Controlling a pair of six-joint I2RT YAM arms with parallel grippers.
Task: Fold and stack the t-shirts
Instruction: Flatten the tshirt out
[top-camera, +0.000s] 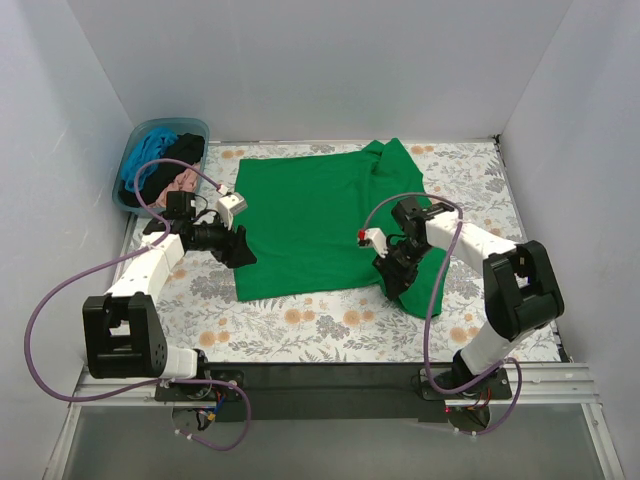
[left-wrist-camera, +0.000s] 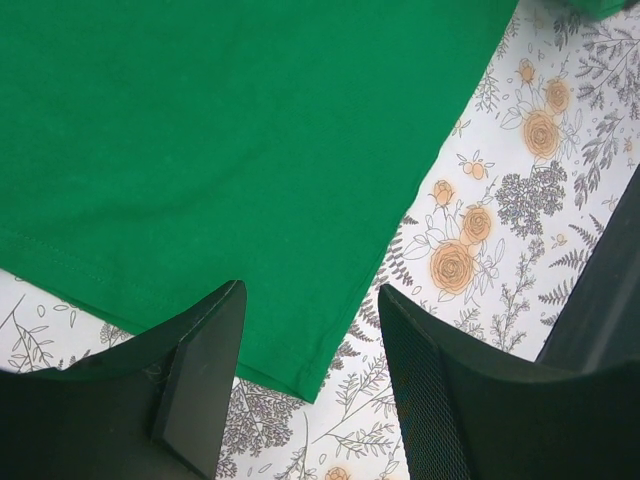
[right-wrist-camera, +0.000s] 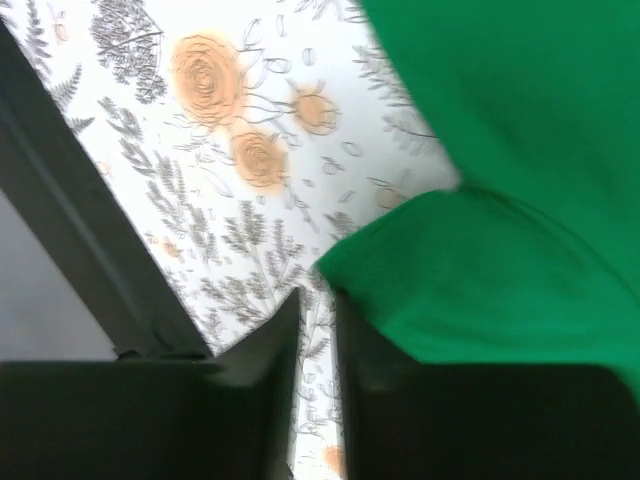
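Where green t-shirt (top-camera: 310, 225) ends, left end effector (left-wrist-camera: 310, 298) open, right end effector (right-wrist-camera: 316, 305) closed

Bright even light, soft shadows, right wrist view blurred, others sharp

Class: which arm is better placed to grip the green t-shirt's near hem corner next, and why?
Probably left: the left gripper is open over the hem corner of the green t-shirt. The right gripper is nearly shut beside a sleeve, holding nothing.
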